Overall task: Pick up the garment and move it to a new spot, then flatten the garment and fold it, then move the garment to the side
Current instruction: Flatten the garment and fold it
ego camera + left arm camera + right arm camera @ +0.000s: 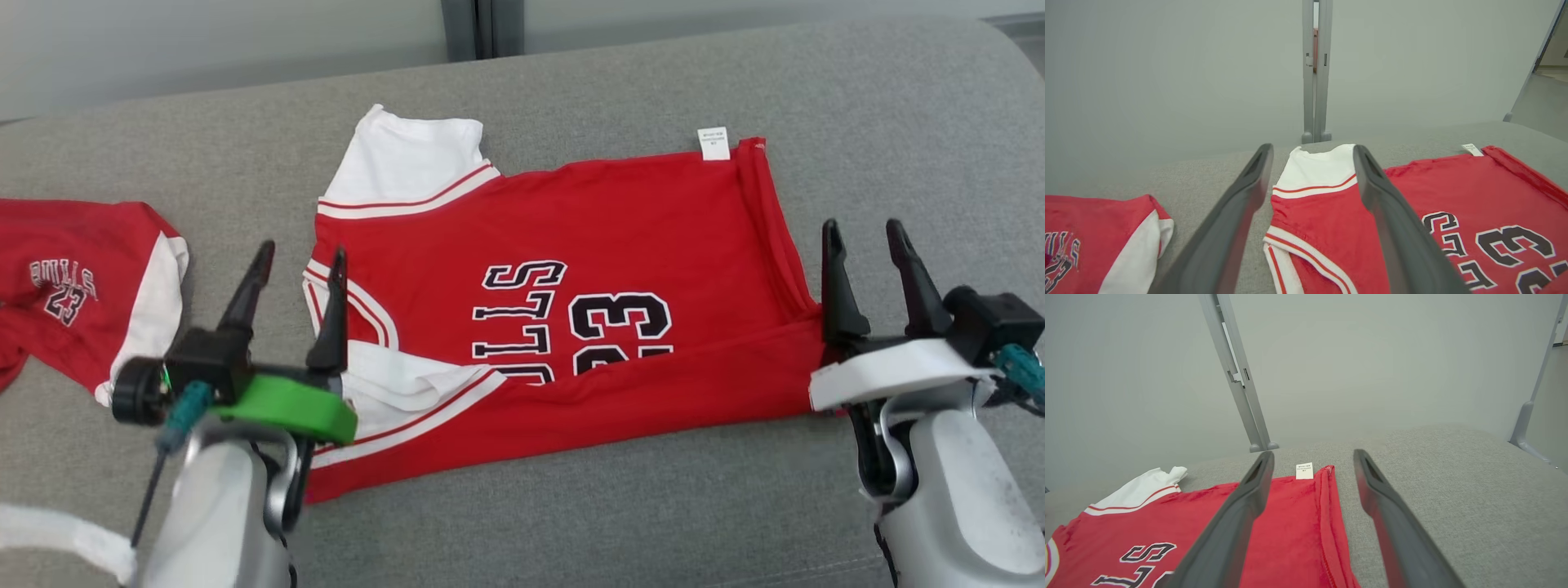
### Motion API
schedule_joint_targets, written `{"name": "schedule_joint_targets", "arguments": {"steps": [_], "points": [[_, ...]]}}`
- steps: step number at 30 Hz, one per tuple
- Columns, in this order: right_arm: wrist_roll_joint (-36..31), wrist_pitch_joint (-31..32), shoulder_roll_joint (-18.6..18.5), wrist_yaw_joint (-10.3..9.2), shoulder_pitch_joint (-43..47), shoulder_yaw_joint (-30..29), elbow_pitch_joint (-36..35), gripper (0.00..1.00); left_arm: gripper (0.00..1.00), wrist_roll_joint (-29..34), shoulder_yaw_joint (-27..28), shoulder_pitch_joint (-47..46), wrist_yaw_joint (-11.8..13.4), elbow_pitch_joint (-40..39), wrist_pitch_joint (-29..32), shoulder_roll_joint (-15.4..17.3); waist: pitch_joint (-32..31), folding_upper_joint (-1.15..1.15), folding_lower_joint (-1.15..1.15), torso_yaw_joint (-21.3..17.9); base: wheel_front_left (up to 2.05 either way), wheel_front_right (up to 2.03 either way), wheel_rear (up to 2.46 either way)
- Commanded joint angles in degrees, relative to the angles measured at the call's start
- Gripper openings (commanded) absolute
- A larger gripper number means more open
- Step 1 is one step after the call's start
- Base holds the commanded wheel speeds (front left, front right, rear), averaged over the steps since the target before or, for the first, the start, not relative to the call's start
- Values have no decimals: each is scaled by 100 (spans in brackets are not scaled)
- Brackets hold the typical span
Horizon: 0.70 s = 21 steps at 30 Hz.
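Now the red short-sleeved jersey shirt with white sleeves and black "23" lettering point(620, 245) lies spread across the middle of the grey fabric-covered worktop point(571, 506), its near edge folded up over the print. The left pincer point(302, 249) stands spread and empty at the sleeve end; the right pincer point(863, 224), likewise spread and empty, is at the hem end. A second, crumpled red-and-white shirt point(90, 278) lies at far left.
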Motion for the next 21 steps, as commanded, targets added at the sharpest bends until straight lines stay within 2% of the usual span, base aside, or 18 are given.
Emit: {"name": "schedule_joint_targets", "arguments": {"steps": [1, 6, 14, 17, 21], "points": [[-50, 2, -12, -6, -202, 92, -37, 100, 100, -55, -25, -400, -51, 137, 151, 135, 438, 0, 0, -204, 0, 0, 0], [-157, 143, -86, -6, -803, 379, -138, 100, 100, -564, -181, -1900, -138, 579, 1093, 683, 1057, 0, 0, -469, 0, 0, 0], [-87, 208, -153, -6, -1699, 712, -147, 100, 100, -2401, -1467, -3880, -141, 1171, 3499, 1772, 1817, 0, 0, -873, 0, 0, 0], [-38, 206, -169, -6, -1966, 835, -117, 100, 100, -2770, -1829, -4377, -142, 1368, 4078, 2094, 2034, 0, 0, -1012, 0, 0, 0], [30, 128, -137, -6, -2229, 888, -134, 100, 100, -2958, -2237, -4867, -139, 1773, 4629, 2413, 2267, 0, 0, -1148, 0, 0, 0]]}}
